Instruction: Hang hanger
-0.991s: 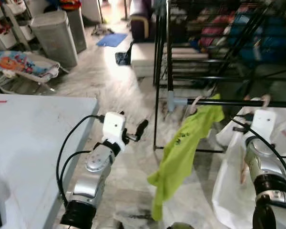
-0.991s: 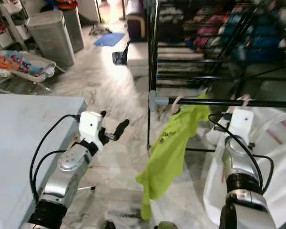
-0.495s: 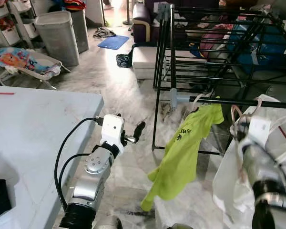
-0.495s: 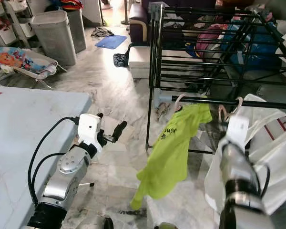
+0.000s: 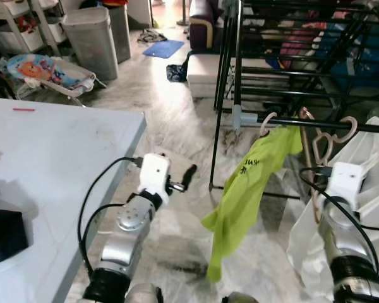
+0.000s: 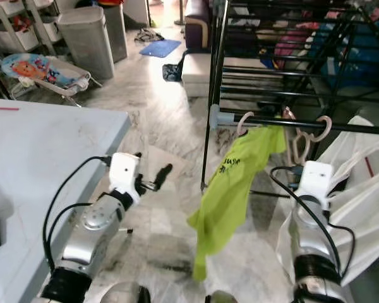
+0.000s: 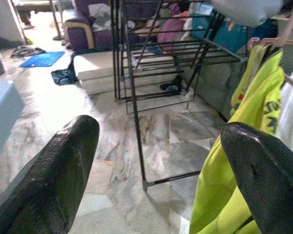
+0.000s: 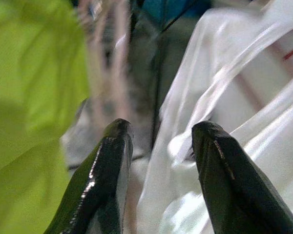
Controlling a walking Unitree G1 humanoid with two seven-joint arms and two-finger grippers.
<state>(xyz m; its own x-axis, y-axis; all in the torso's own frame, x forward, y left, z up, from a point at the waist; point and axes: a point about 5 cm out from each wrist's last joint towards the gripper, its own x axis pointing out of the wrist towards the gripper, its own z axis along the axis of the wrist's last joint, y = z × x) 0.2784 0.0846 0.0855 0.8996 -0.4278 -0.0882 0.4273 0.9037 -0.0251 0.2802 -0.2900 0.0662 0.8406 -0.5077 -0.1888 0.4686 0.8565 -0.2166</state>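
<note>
The right claw [image 8: 158, 161] is up close to the rail [image 5: 316, 124] of the black rack [image 6: 290, 69], just under the pink hangers [image 6: 306, 136]. Its two fingers [image 8: 107, 180] are apart and nothing sits between them. In the right wrist view a blurry pink hanger is just past the tips, with the green shirt [image 5: 246, 189] on one side and the white bag [image 5: 372, 189] on the other. The hanger looks like it is on the rail already, so I think the claw has let go of it and the job is nearly done.

The left claw [image 7: 161, 146] is out in front of the desk [image 5: 50, 164], over the floor [image 6: 158, 120]. Its fingers are wide apart and hold nothing. It seems to be waiting out of the way so the other arm has room.

The green shirt hangs from a pink hanger on the rail. It hangs low and crooked, likely because only one shoulder is on the hanger. The white bag hangs from the rail too, just beside the right arm.

The eye views show the room: the grey bin [image 5: 91, 35], the blue mat [image 5: 164, 47] and the baby seat [image 6: 41, 69] far back. They do not show the tips of the right claw, because the white wrist box hides them. The right wrist view does show that the tips are apart. The left wrist view shows the rack's legs on the floor and the shirt from the side.
</note>
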